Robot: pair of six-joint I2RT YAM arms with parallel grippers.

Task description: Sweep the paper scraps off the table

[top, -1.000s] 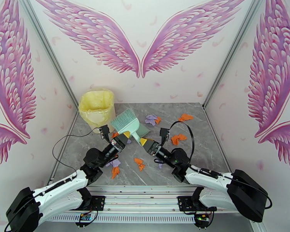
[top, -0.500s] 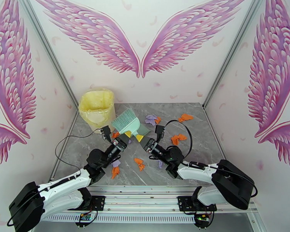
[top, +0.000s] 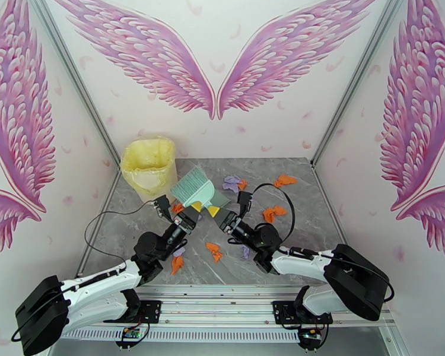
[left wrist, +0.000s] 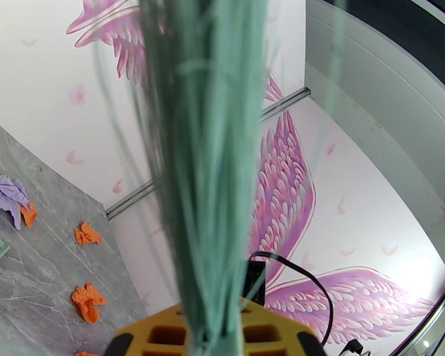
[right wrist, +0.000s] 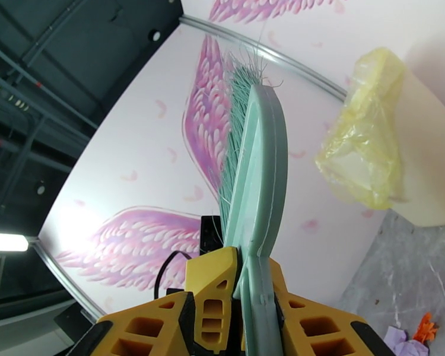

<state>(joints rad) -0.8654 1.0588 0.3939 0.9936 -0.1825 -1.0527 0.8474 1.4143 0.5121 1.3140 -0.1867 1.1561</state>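
Observation:
A teal hand brush (top: 188, 184) is held above the grey marble table (top: 118, 235), near its middle, and a teal dustpan lies on the table. My left gripper (top: 193, 209) is shut on the brush; in the left wrist view the bristles (left wrist: 210, 143) rise from between its yellow fingers (left wrist: 145, 339). My right gripper (top: 218, 214) is shut on the brush's handle, seen edge-on between its yellow fingers (right wrist: 210, 292). Orange and lavender paper scraps lie scattered: a purple one (top: 231, 183), orange ones (top: 285, 180) (top: 274, 212) (top: 213, 251) (top: 176, 264).
A cream bin (top: 149, 167) lined with a yellow bag stands at the table's back left corner. White walls with pink wings close in three sides. Black cables loop over both wrists. More scraps lie under and between the two arms.
My right arm has swung left and forward, and its jaws have closed onto the brush's handle. The brush has shifted slightly. The left gripper has kept hold of the brush.

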